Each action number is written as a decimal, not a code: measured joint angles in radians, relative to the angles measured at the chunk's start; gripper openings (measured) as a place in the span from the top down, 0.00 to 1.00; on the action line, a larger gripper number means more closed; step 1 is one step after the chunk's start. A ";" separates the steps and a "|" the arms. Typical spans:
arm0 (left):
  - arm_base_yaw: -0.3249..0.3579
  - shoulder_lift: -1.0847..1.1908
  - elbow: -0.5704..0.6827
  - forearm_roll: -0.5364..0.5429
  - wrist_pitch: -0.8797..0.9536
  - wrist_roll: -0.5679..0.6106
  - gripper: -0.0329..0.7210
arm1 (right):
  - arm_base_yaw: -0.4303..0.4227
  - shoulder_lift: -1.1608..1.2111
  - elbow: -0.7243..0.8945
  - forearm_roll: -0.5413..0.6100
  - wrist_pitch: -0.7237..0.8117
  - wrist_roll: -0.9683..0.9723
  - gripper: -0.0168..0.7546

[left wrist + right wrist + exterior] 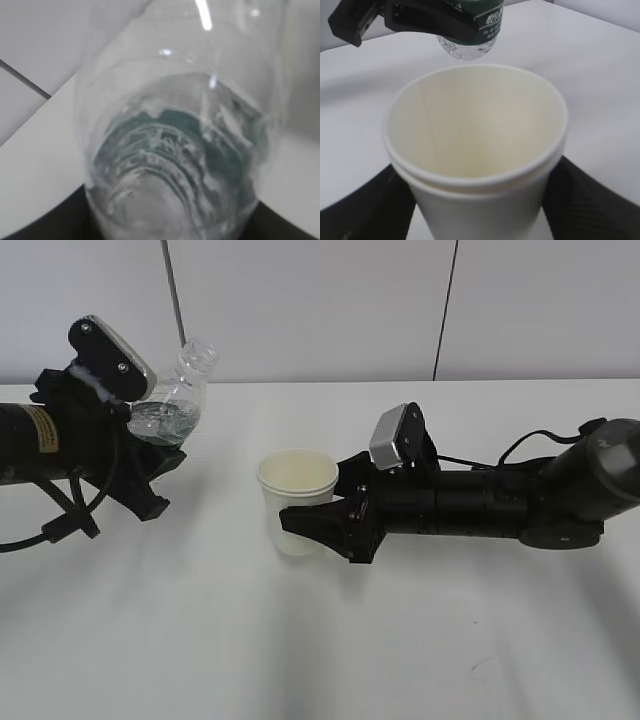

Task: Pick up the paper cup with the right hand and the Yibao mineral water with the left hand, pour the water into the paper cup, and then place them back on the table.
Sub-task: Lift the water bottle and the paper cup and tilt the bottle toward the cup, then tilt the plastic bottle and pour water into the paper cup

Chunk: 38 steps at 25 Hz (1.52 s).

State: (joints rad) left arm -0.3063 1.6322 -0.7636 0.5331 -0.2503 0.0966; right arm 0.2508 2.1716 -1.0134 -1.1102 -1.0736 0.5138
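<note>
My left gripper [150, 440] is shut on the Yibao mineral water bottle [175, 400], held above the table [330, 660] at the left. The bottle is tilted, its open neck pointing up and right. Water [160, 427] lies in its lower part. In the left wrist view the bottle [175, 150] fills the frame between the gripper's [172, 222] black fingers. My right gripper [312, 515] is shut on the cream-white paper cup [296, 485], upright at the table's middle. In the right wrist view the cup [475, 145] looks empty between the gripper's [477, 210] fingers, with the bottle's [470, 35] green label beyond it.
A grey wall with two dark vertical seams [445, 310] runs behind the table's far edge. The right arm's cable [520, 445] loops over the table at the right. White tabletop lies in front of both arms.
</note>
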 joint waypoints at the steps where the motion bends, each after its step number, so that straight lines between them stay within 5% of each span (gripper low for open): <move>1: 0.000 -0.002 0.000 0.006 0.004 0.000 0.46 | 0.003 0.000 -0.006 0.000 0.000 0.004 0.25; 10: -0.006 -0.031 -0.037 0.070 0.112 0.000 0.46 | 0.003 0.000 -0.029 -0.022 0.000 0.036 0.25; 26: -0.134 -0.031 -0.171 0.187 0.385 0.002 0.47 | 0.003 0.000 -0.029 -0.028 0.000 0.045 0.25; 38: -0.139 -0.031 -0.176 0.278 0.448 0.003 0.48 | 0.003 0.000 -0.049 -0.032 0.016 0.067 0.25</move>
State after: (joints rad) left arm -0.4451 1.6016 -0.9393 0.8114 0.1981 0.0994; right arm 0.2541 2.1716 -1.0625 -1.1425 -1.0577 0.5811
